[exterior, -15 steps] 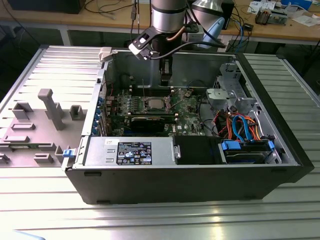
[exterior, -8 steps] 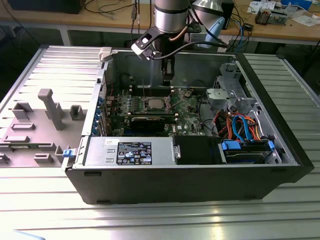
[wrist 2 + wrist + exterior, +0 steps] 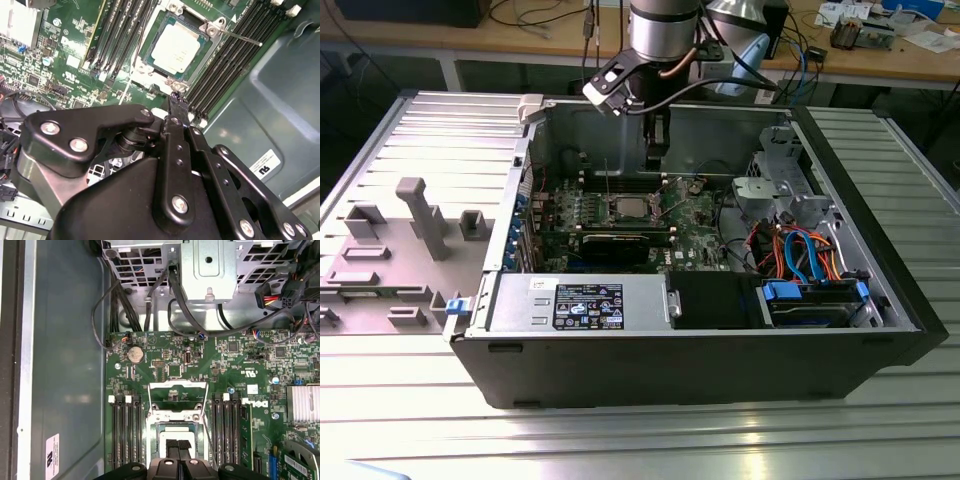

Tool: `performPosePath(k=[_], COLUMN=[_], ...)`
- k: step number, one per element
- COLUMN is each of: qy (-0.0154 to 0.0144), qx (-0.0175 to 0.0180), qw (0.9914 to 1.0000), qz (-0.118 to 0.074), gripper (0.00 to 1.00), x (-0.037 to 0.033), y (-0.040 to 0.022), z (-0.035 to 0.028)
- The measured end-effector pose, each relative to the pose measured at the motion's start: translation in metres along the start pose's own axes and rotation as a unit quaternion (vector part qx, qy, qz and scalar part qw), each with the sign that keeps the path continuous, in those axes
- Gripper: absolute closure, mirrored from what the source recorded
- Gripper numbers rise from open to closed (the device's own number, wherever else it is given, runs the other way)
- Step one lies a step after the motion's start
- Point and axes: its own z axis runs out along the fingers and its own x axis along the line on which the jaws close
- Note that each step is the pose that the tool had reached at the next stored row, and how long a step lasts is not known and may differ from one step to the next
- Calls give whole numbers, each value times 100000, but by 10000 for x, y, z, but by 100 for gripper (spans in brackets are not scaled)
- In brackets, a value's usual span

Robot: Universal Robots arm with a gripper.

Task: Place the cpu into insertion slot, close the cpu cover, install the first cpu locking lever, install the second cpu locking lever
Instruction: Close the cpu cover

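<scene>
While my end effector hangs inside the open computer case, just above centre in the exterior view, the cpu lies flat in the insertion slot on the green motherboard, a little left of that frame's centre; the case rests on the ribbed bench. In the first wrist view my two fingertips meet with no gap and nothing between them; I read the end effector as closed and empty, held above the socket and, by the exterior view, apart from the chip's grey top. The cpu cover appears swung up on its hinge, its square window showing board and not chip; a thin locking lever stands free beside the memory slots.

Judgement: the first step looks done, and the step in hand is closing the cover; no lever seems latched. That step calls for the closed fingertips to push the raised frame over and down until it lies flat around the chip, touching the metal frame alone; a slip onto the chip could disturb its seating; the free lever must stay out of the frame's path.
</scene>
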Motion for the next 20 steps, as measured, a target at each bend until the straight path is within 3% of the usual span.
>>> performPosePath(k=[9,20], qy=[-3,0], qx=[57,52], qw=[100000,100000], qz=[-2,0], gripper=[89,89], x=[2,2], y=[205,222], z=[19,21])
